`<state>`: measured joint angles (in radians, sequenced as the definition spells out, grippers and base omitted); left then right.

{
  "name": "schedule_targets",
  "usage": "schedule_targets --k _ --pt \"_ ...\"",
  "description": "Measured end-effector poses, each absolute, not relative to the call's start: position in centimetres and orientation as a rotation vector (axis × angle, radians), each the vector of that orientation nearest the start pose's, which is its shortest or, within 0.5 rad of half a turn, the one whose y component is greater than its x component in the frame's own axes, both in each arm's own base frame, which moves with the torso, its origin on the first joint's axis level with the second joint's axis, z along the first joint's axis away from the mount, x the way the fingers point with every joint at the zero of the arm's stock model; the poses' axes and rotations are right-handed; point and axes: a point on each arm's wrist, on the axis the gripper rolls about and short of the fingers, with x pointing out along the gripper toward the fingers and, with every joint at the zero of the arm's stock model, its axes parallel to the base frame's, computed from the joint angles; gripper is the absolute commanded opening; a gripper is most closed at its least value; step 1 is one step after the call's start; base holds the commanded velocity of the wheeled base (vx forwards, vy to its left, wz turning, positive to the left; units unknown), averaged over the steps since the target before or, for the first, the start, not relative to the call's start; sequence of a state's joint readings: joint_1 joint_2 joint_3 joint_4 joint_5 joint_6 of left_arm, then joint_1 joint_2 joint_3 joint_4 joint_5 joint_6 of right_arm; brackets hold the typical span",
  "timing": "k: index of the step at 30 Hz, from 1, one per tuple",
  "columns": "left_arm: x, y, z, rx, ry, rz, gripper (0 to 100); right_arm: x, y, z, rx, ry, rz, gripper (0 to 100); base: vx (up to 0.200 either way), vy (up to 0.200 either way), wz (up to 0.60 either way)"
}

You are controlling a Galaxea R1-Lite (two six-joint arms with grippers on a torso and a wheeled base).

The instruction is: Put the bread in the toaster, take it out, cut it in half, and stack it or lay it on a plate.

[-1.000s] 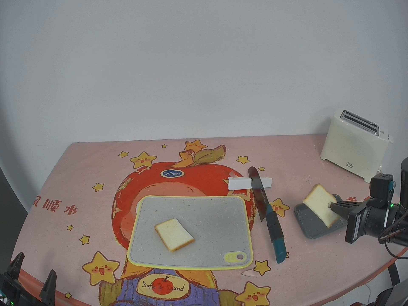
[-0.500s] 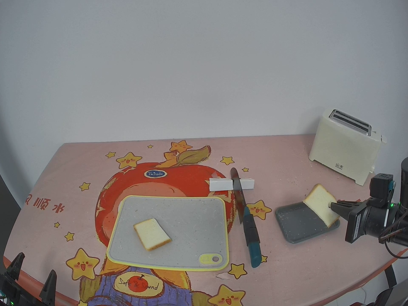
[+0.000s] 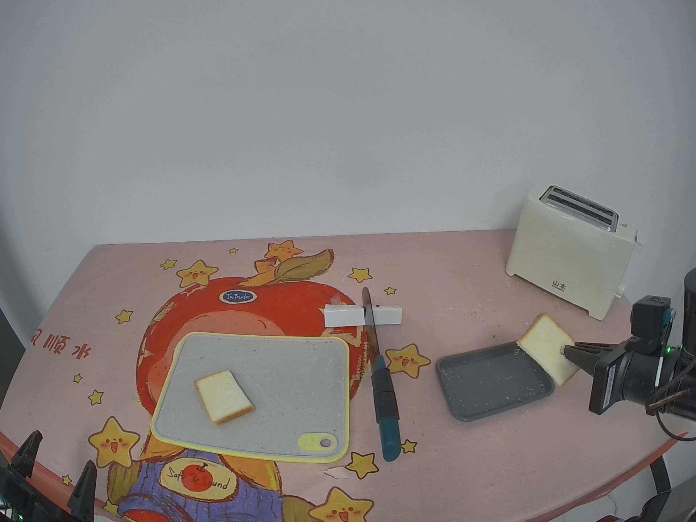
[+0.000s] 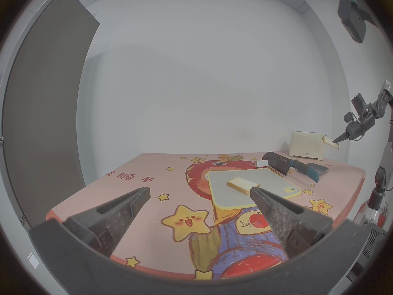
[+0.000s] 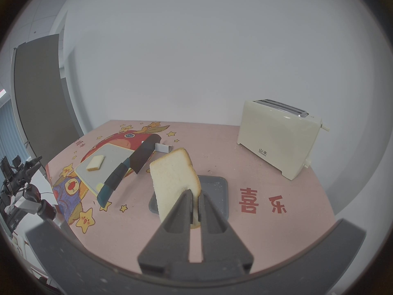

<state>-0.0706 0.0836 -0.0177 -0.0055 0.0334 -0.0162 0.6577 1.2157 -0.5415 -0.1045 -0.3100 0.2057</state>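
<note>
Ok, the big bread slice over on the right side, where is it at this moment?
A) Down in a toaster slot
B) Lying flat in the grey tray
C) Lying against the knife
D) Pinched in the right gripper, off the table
D: the right gripper is shut on the lower edge of the bread slice, holding it upright in the air by the grey tray.

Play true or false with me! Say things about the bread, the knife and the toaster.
1. The right gripper holds a bread slice. True.
2. The knife lies on the cutting board. False: the knife lies beside the cutting board, blade on a white rest.
3. A smaller bread piece lies on the cutting board. True.
4. Bread sticks out of the toaster. False: the toaster's slots look empty.
5. The left gripper grips the knife. False: the left gripper is open, empty.
</note>
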Motion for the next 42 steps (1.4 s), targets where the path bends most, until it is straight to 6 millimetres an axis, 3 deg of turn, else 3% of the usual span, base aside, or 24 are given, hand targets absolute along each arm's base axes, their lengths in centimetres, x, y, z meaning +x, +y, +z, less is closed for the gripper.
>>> schedule_targets --k 14,28,42 --pt "-1.7 0.2 8.3 -0.012 0.06 -0.038 100 15.0 11.0 16.3 -0.002 0.618 0.264 0 0.0 0.0 0.0" --pt "-1.7 0.2 8.3 -0.011 0.059 -0.038 100 17.2 14.1 14.3 0.067 0.734 0.23 0 0.0 0.0 0.0" --pt "-1.7 0.2 8.3 -0.01 0.059 -0.039 100 18.8 14.3 13.0 0.107 0.78 0.149 0 0.0 0.0 0.0"
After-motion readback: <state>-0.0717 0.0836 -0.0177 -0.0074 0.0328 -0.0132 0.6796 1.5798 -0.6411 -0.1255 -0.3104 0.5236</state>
